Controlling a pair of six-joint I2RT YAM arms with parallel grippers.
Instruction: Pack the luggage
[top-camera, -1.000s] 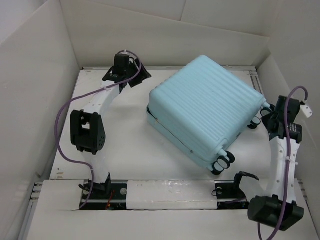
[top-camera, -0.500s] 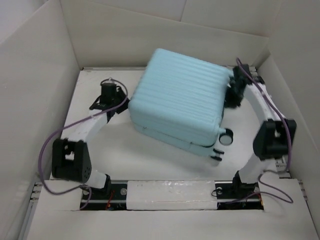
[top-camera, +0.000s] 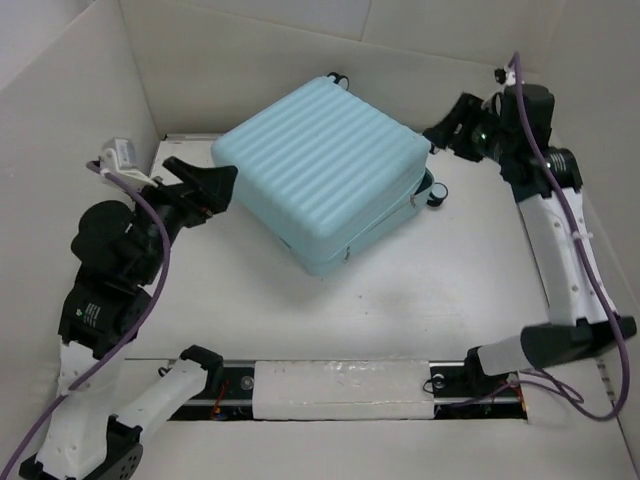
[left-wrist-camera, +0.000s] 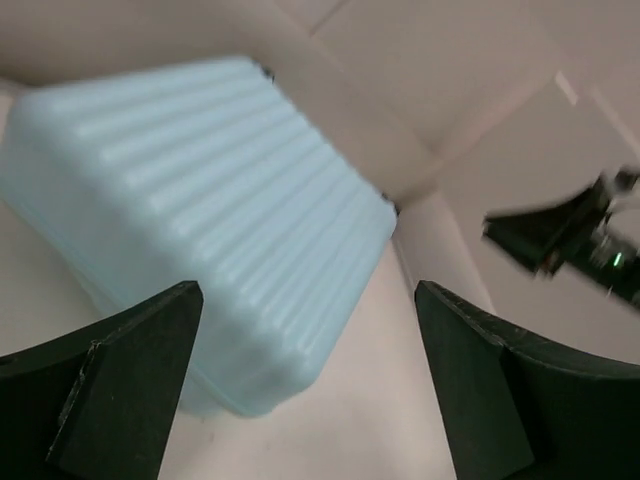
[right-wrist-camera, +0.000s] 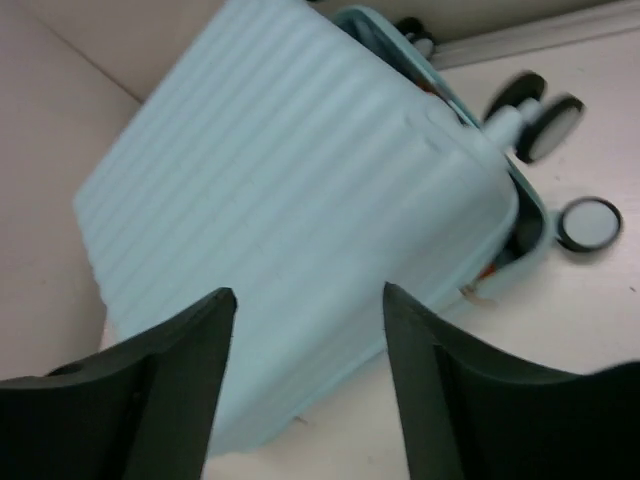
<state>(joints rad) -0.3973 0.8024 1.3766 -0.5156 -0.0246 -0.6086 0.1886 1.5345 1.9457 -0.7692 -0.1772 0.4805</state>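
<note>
The luggage (top-camera: 320, 175), a pale aqua ribbed hard-shell case, lies flat and turned at an angle at the back middle of the table. Its lid is down, with a narrow gap at the wheel end (right-wrist-camera: 520, 235). Black-and-white caster wheels (top-camera: 432, 197) show at its right corner and another at its far corner (top-camera: 338, 78). My left gripper (top-camera: 205, 185) hovers open just left of the case, apart from it; in the left wrist view the luggage (left-wrist-camera: 200, 200) lies beyond the gripper (left-wrist-camera: 305, 340). My right gripper (top-camera: 445, 130) hangs open above the case's right corner, over the luggage (right-wrist-camera: 290, 200) with nothing between its jaws (right-wrist-camera: 308, 300).
White walls (top-camera: 330, 50) close in the table at the back and on both sides. A taped rail (top-camera: 340, 385) with the arm bases runs along the near edge. Bare table (top-camera: 400, 300) lies between the case and the rail.
The luggage has slid and turned toward the back left. The left arm has drawn back to the left and the right gripper has lifted toward the back left; both jaws have opened.
</note>
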